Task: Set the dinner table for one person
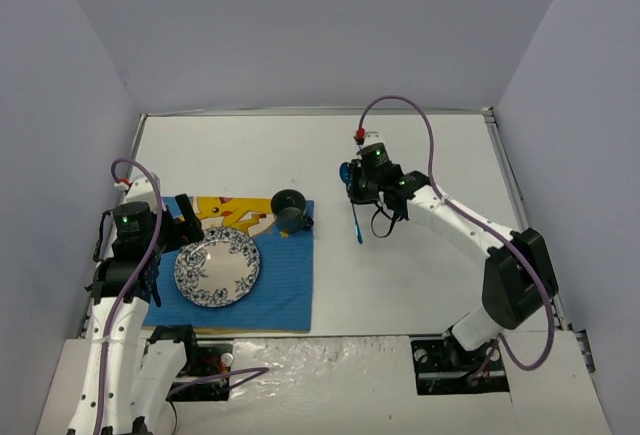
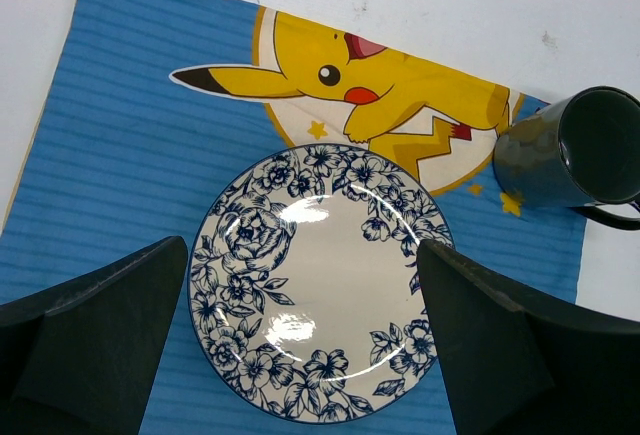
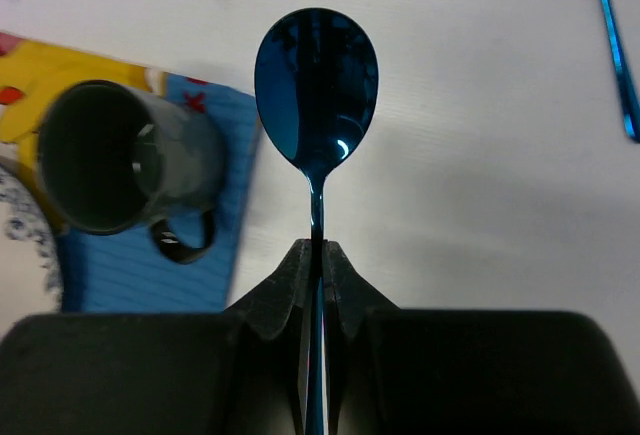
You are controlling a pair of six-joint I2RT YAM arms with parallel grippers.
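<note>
Right end effector (image 3: 316, 251) is pinched shut on a blue spoon (image 3: 316, 85) above the worktop (image 1: 250, 150). Left end effector (image 2: 302, 251) gapes wide over a floral plate (image 2: 320, 285). The worktop lies beneath both arms, its long axis apparently running left to right; it is plain white, rectangular and metal-rimmed.

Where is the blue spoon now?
In the right wrist view, the blue spoon is pinched by its handle in the right end effector, over the dinner table, right of the dark mug at the placemat corner.
</note>
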